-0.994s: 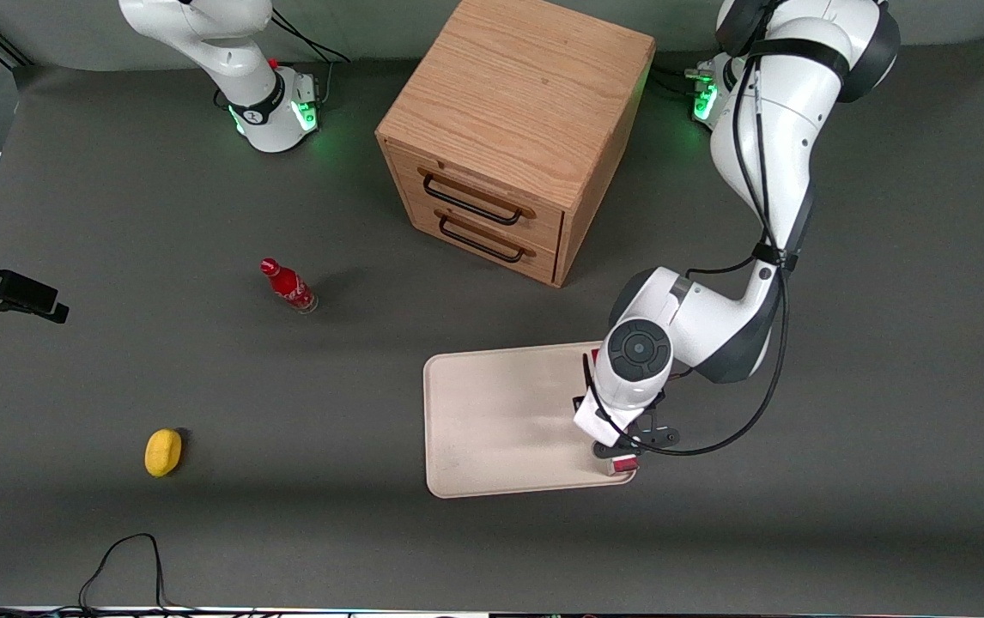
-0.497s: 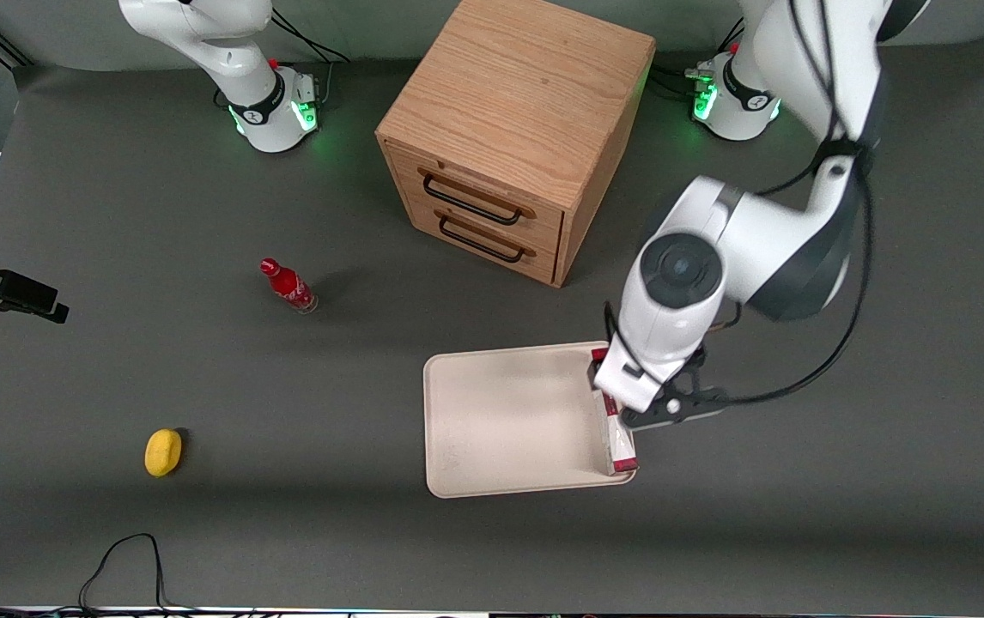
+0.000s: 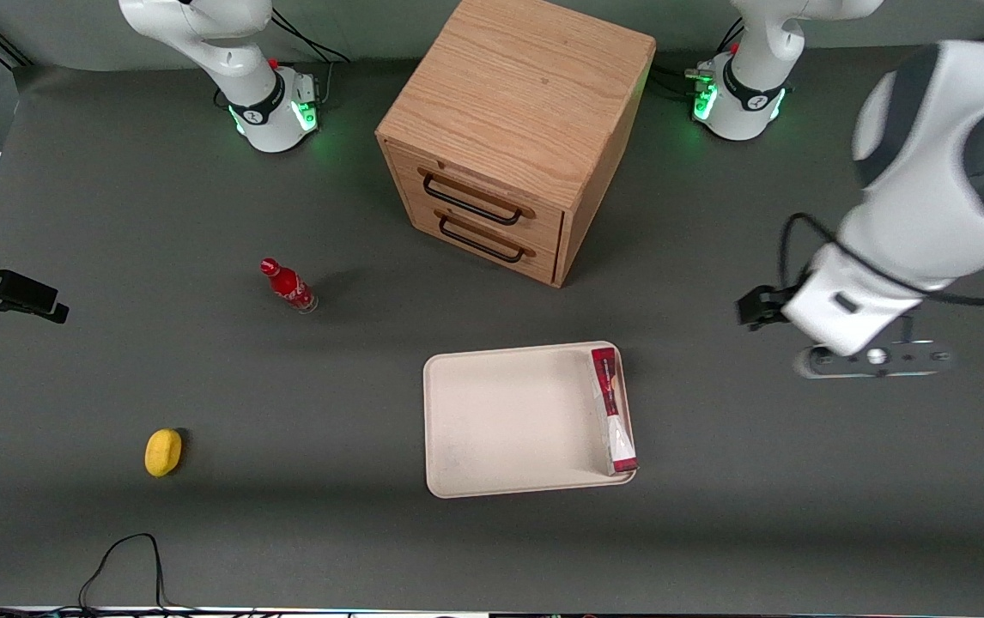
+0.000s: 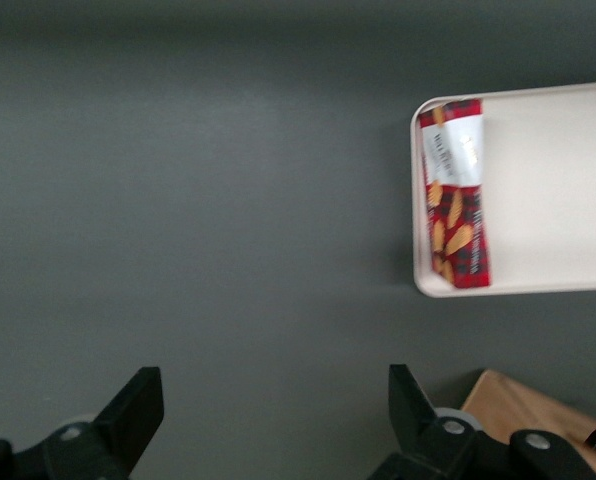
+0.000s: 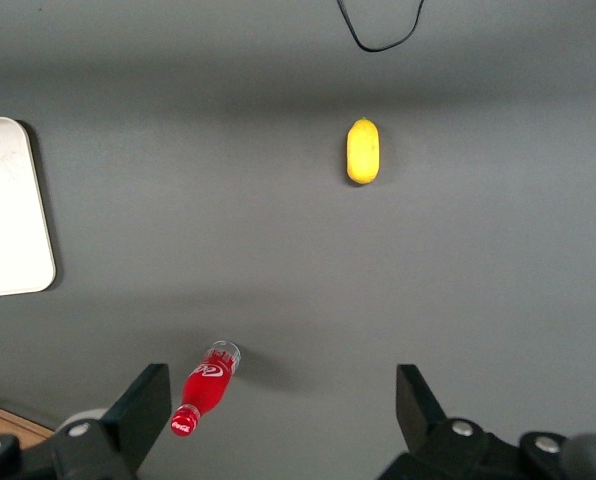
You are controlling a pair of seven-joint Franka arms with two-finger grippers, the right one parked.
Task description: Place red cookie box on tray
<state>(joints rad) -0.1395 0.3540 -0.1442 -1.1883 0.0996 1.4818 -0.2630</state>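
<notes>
Red cookie box (image 3: 613,410) lies on the tray (image 3: 509,421), along the tray's edge toward the working arm's end of the tabletop (image 3: 200,515), touching the low rim. The end effector (image 4: 276,418) hangs high over bare tabletop, well apart from the tray, its fingers (image 4: 138,408) spread wide with nothing between them. A wooden drawer cabinet (image 3: 513,129) stands farther from the front camera than the tray.

The red cookie box (image 3: 613,410) looks like glossy printed cardboard, lying in a smooth matt cream tray (image 3: 501,421). The gripper (image 4: 274,420) has matt black plastic fingers, spread over the dull grey table (image 3: 200,515). The cabinet (image 3: 516,129) is grained oak-like wood with 2 dark metal handles.
</notes>
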